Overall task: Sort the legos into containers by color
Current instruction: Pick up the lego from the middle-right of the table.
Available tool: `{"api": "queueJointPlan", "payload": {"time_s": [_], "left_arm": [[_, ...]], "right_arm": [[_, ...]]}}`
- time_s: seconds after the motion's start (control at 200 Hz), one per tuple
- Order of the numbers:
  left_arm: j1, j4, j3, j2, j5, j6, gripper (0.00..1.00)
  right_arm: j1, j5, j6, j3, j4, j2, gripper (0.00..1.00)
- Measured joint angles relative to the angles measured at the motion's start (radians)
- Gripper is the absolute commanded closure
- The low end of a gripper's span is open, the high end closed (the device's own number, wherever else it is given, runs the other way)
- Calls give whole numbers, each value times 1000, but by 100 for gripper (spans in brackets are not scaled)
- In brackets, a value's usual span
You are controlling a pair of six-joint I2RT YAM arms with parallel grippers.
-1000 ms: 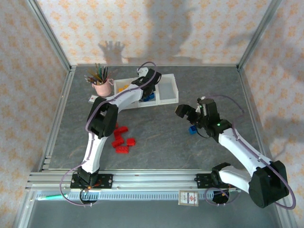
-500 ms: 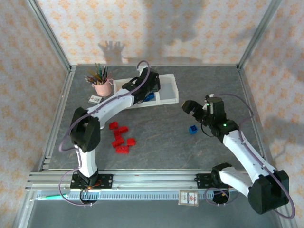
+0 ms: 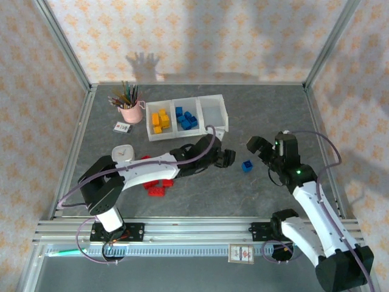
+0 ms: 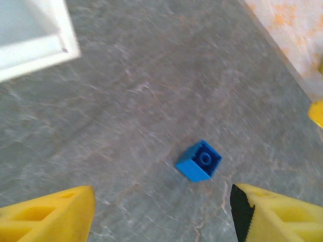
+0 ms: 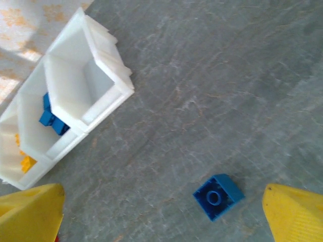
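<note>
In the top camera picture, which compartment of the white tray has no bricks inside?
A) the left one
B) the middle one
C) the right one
C: the right compartment is bare white inside, while the left one holds yellow-orange bricks and the middle one holds blue bricks.

containers (image 3: 213,112): yellow bricks (image 3: 159,120) left bin, blue bricks (image 3: 186,117) middle | lone blue brick (image 3: 247,165), red bricks (image 3: 159,185): loose outside

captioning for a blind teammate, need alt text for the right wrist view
A small blue plastic brick lies on the grey stone-patterned table, between the yellow fingers of the open right end effector. A white plastic three-bin tray sits upper left, with blue bricks in its middle bin.
</note>
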Motion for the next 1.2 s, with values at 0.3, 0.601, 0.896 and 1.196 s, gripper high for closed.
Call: {"api": "queueJointPlan", "payload": {"time_s": [0.3,0.601,0.896,1.196], "left_arm": [[-56,213,-9,158,32,119,21],[-71,321,17,326,52,240,20],[-85,332,148,466,41,321,23],[-85,332,198,505,20,357,44]], "right_arm": [[0,104,41,-1,-113,-101,0],[0,137,43,-1,-151,-127,0],[0,137,43,-1,-151,-127,0],[0,137,42,-1,-151,-127,0]]}}
